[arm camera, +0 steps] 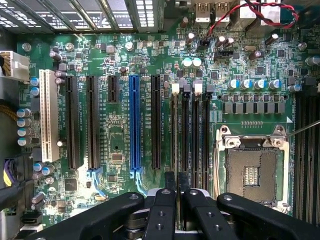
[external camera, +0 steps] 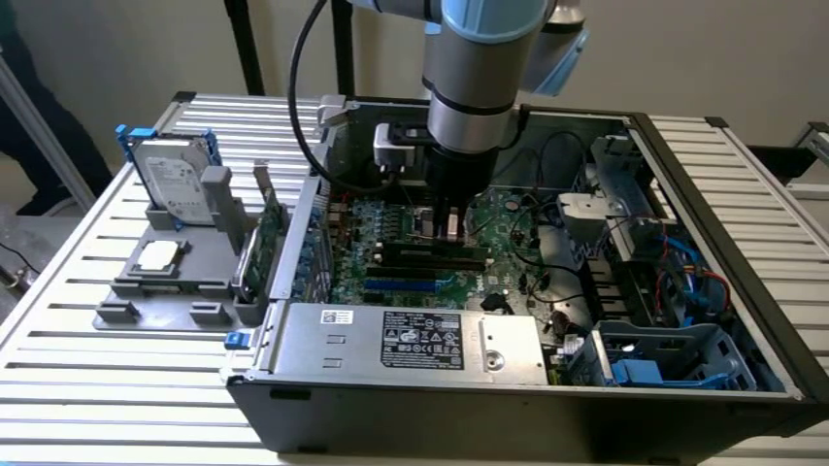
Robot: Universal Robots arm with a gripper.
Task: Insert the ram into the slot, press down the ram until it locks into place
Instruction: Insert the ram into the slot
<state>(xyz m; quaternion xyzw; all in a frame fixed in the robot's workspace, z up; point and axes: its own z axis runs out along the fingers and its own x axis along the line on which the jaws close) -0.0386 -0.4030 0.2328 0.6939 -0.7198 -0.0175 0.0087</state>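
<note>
The exterior view stands off the desk (external camera: 78, 388), high and at some distance, looking down at a slant into the open computer case (external camera: 518, 408), with the arm (external camera: 473, 87) upright above the tool (external camera: 449, 228). The wrist view sits just above the tool (arm camera: 176, 182), close in, facing straight down onto the motherboard (arm camera: 120, 145). Both share the board patch beneath the tool, with the blue slot (arm camera: 134, 122) beside it.

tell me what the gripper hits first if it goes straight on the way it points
Most likely the black ram slots on the motherboard, which lie directly in line with the gripper; depth is unclear.
</note>
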